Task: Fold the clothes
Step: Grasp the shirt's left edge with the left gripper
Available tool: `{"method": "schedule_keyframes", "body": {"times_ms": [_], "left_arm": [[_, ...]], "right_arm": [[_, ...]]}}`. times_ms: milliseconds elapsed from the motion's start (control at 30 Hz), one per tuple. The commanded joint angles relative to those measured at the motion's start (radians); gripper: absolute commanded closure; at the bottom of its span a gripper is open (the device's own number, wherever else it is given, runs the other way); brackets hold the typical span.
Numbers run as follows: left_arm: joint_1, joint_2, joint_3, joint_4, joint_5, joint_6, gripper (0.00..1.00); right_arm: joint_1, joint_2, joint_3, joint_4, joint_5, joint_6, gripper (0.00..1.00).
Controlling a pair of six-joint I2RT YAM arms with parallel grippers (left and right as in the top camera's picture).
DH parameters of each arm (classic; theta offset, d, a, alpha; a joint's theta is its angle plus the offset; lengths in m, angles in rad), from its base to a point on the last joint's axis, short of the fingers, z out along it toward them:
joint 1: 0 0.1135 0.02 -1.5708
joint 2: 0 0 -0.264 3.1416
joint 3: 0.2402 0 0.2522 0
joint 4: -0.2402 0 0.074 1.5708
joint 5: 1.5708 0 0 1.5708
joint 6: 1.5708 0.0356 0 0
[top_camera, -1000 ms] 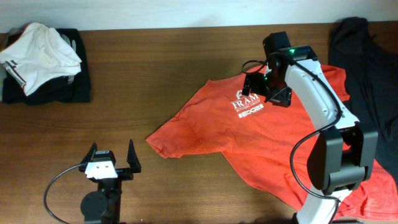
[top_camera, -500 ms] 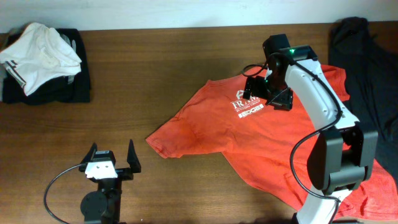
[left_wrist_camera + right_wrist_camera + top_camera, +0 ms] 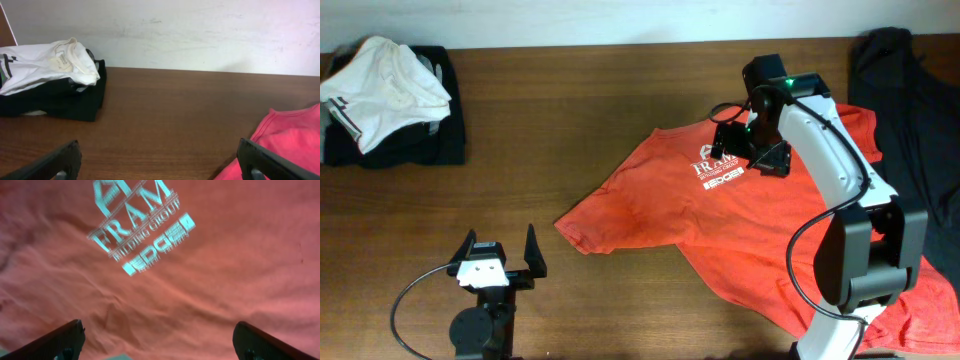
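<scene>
The red-orange T-shirt (image 3: 720, 220) lies spread and rumpled on the right half of the table, white lettering (image 3: 718, 170) facing up. It fills the right wrist view (image 3: 200, 280) and shows at the right edge of the left wrist view (image 3: 290, 137). My right gripper (image 3: 750, 148) is open, hovering over the shirt's chest just right of the lettering, holding nothing. My left gripper (image 3: 500, 258) is open and empty near the table's front edge, left of the shirt's nearest corner.
A white garment on a black folded one (image 3: 390, 100) sits at the back left, also in the left wrist view (image 3: 50, 80). A dark garment (image 3: 910, 110) lies at the back right. Bare wood (image 3: 570, 120) lies between them.
My right gripper has shifted slightly toward the table's front over the shirt's chest. The left arm and the shirt have not moved.
</scene>
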Motion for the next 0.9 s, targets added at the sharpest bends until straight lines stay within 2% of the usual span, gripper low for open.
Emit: {"method": "schedule_keyframes", "body": {"times_ms": [0, 100, 167, 200, 267, 300, 367, 400, 433, 467, 533, 600, 633, 667, 700, 733, 867], "left_arm": [[-0.006, 0.000, -0.007, 0.002, 0.004, 0.016, 0.01], [-0.006, 0.000, -0.007, 0.019, 0.085, 0.008, 0.01], [-0.006, 0.000, 0.000, 0.121, 0.383, 0.008, 0.01], [-0.006, 0.000, 0.016, 0.163, 0.462, 0.007, 0.01], [-0.006, 0.046, 0.117, 0.108, 0.466, 0.007, 0.01], [-0.006, 0.116, 0.186, 0.046, 0.469, 0.007, 0.01], [-0.006, 0.368, 0.358, -0.037, 0.566, 0.034, 0.01], [-0.006, 0.593, 0.514, -0.116, 0.654, 0.069, 0.01], [-0.006, 0.729, 0.627, -0.216, 0.680, 0.093, 0.01], [-0.007, 0.909, 0.793, -0.406, 0.681, 0.140, 0.01], [-0.013, 1.208, 1.062, -0.667, 0.677, 0.178, 0.01], [-0.014, 1.366, 1.143, -0.718, 0.697, 0.159, 0.01], [-0.027, 1.437, 1.167, -0.734, 0.658, 0.159, 0.01], [-0.059, 1.492, 1.185, -0.760, 0.540, 0.124, 0.01], [-0.138, 1.560, 1.206, -0.817, 0.286, 0.025, 0.01], [-0.190, 1.594, 1.206, -0.830, 0.193, 0.003, 0.01], [-0.291, 1.695, 1.206, -0.816, 0.169, 0.007, 0.01]], "right_arm": [[0.001, -0.030, -0.005, -0.056, 0.020, -0.002, 0.01], [0.001, -0.083, -0.005, -0.171, 0.016, -0.002, 0.01], [0.001, -0.162, -0.005, -0.217, 0.021, -0.002, 0.01], [0.001, -0.213, -0.005, -0.223, 0.021, -0.002, 0.01], [0.001, -0.342, -0.005, -0.232, 0.045, -0.002, 0.01], [0.001, -0.388, -0.005, -0.235, 0.058, -0.002, 0.01], [0.001, -0.480, -0.005, -0.253, 0.065, -0.002, 0.01], [0.001, -0.511, -0.005, -0.272, 0.066, -0.002, 0.01], [0.001, -0.534, -0.005, -0.296, 0.066, -0.002, 0.01], [0.001, -0.550, -0.005, -0.316, 0.066, -0.002, 0.01], [0.001, -0.558, -0.005, -0.349, 0.071, -0.003, 0.01], [0.001, -0.558, -0.005, -0.358, 0.077, -0.018, 0.01], [0.001, -0.558, -0.005, -0.358, 0.077, -0.021, 0.01], [0.001, -0.558, -0.005, -0.357, 0.078, -0.021, 0.01], [0.001, -0.558, -0.005, -0.350, 0.096, -0.021, 0.01], [0.001, -0.558, -0.005, -0.346, 0.100, -0.021, 0.01], [0.001, -0.558, -0.005, -0.340, 0.102, -0.021, 0.01]]}}
